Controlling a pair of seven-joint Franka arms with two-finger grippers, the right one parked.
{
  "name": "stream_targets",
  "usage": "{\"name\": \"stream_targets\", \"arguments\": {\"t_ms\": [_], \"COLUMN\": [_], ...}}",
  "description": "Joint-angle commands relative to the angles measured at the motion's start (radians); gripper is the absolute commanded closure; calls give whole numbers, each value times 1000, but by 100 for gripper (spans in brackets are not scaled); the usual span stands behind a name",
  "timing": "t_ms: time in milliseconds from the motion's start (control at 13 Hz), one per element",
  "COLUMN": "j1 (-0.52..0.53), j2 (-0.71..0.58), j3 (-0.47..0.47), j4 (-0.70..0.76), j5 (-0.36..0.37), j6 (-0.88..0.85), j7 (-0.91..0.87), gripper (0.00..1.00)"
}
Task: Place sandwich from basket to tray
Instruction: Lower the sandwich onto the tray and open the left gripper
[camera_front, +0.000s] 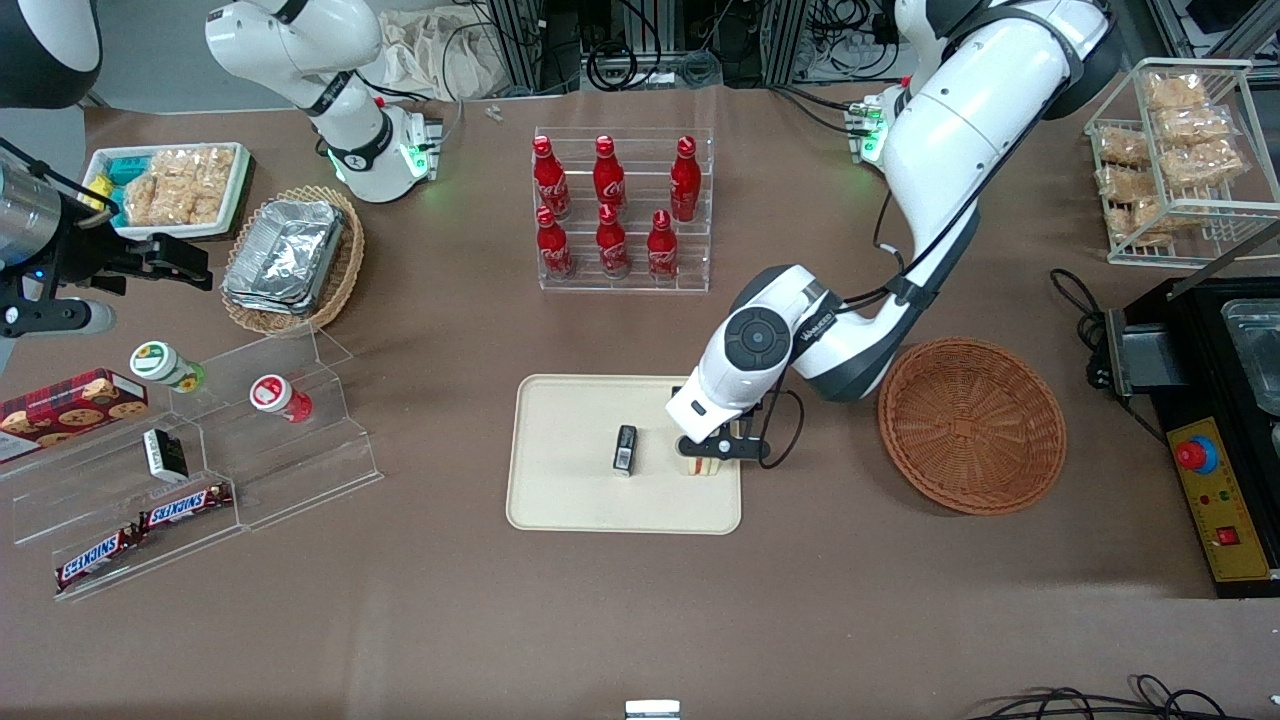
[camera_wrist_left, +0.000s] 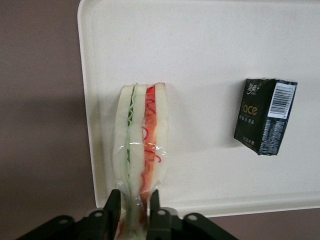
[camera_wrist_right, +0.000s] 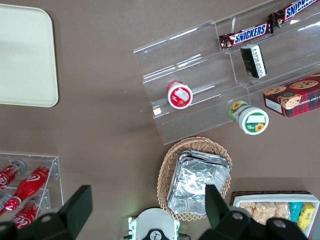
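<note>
The sandwich (camera_wrist_left: 141, 145), a plastic-wrapped wedge of white bread with red and green filling, stands on edge on the cream tray (camera_wrist_left: 210, 50) close to its rim. My gripper (camera_wrist_left: 132, 202) is shut on the sandwich, one black finger pressing each bread face. In the front view the gripper (camera_front: 705, 458) is low over the tray (camera_front: 570, 500) at the side nearest the round reddish-brown basket (camera_front: 972, 425), which is empty. Only a sliver of the sandwich (camera_front: 700, 466) shows under the hand there.
A small black packet (camera_front: 625, 449) lies on the tray beside the sandwich. A clear rack of red bottles (camera_front: 622, 208) stands farther from the front camera. Acrylic steps with snacks (camera_front: 200, 470) and an oval basket of foil containers (camera_front: 290, 258) lie toward the parked arm's end.
</note>
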Motion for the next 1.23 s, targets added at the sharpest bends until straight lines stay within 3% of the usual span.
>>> {"name": "stream_targets", "arguments": {"t_ms": [0,308,615,846,1154], "j1": [3,53,78,118,202], "j2": [4,-51,-201,-293,-391], "j3": [5,-1,-6,-6,-6], "j4": [26,29,28,25,26], "j5": [9,1,-4,-71,-77], "j6": [-8,-105,-278,-413,-557], "j7": [-38,-50,-40,-29,94], "gripper": [0,0,0,0,0]}}
